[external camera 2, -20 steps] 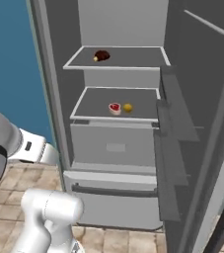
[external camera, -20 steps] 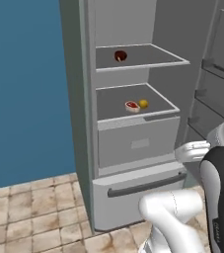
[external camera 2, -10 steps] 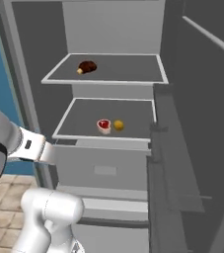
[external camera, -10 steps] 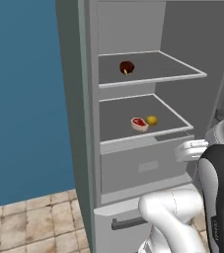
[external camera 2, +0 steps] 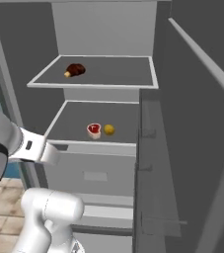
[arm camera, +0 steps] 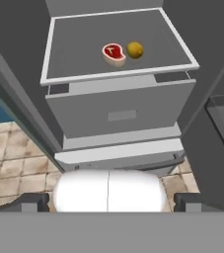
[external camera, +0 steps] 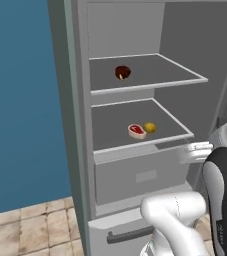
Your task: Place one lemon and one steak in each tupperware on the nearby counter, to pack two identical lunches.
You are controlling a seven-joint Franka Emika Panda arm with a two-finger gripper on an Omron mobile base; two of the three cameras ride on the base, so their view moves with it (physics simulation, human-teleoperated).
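A red steak [external camera: 136, 131] with a pale fat rim lies on the lower shelf [external camera: 110, 148] of an open fridge, with a yellow lemon [external camera: 150, 127] just to its right. Both appear again in the right base view, steak [external camera 2: 93, 130] and lemon [external camera 2: 109, 129], and in the hand view, steak [arm camera: 114, 52] and lemon [arm camera: 134, 49]. My gripper [arm camera: 111, 201] is open, its dark fingertips [arm camera: 34, 201] far apart, well back from the shelf and higher than it, holding nothing. The tupperware and the counter are out of view.
A dark brown piece of food [external camera: 122, 72] sits on the upper shelf [external camera 2: 93, 85]. A grey drawer [arm camera: 118, 116] lies under the lower shelf. The open fridge door [external camera 2: 192, 123] stands on the right; a blue wall [external camera: 20, 100] and tiled floor [arm camera: 15, 148] lie to the left.
The whole picture has shifted and the fridge has grown larger: the base has driven closer to it. Steak, lemon and the brown food lie where they were. The gripper stays open.
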